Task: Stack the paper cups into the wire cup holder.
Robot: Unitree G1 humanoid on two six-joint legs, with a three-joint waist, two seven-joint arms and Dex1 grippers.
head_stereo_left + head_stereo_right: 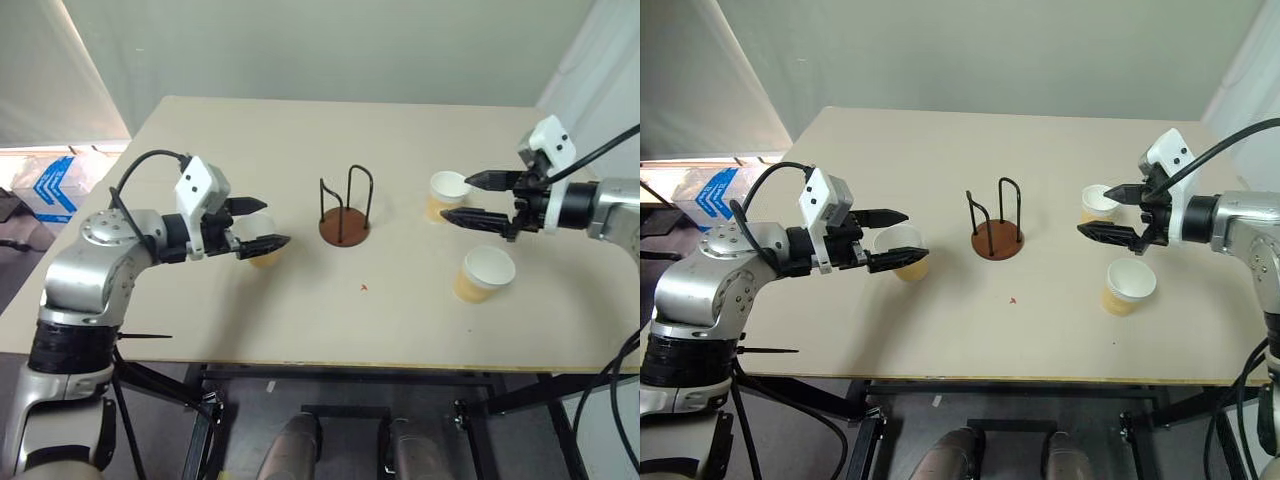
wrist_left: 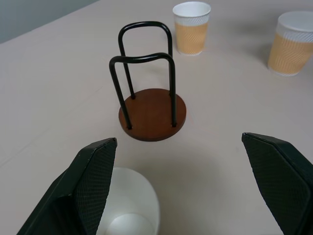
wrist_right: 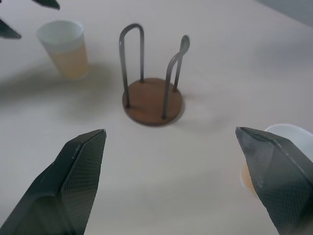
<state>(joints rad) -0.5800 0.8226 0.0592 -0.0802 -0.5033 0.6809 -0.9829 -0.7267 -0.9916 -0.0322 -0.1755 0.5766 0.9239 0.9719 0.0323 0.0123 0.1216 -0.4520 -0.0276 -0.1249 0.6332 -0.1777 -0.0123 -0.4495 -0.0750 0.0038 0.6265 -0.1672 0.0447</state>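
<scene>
Nearest the head camera, one tan-orange paper cup (image 1: 487, 272) stands upright, mouth up, on the beige table (image 1: 300, 320). Mid-table stands the empty brown-based black wire cup holder (image 1: 345, 207), arches vertical. Both the left gripper (image 1: 262, 224) and right gripper (image 1: 466, 198) gape wide, empty, each flanking another cup.

In the left wrist view the nearest paper cup (image 2: 128, 205) was cut off by the picture's edge and partly hidden behind a finger (image 2: 85, 188), while in the right wrist view another cup (image 3: 293, 142) sat mostly behind a finger (image 3: 276, 171).
</scene>
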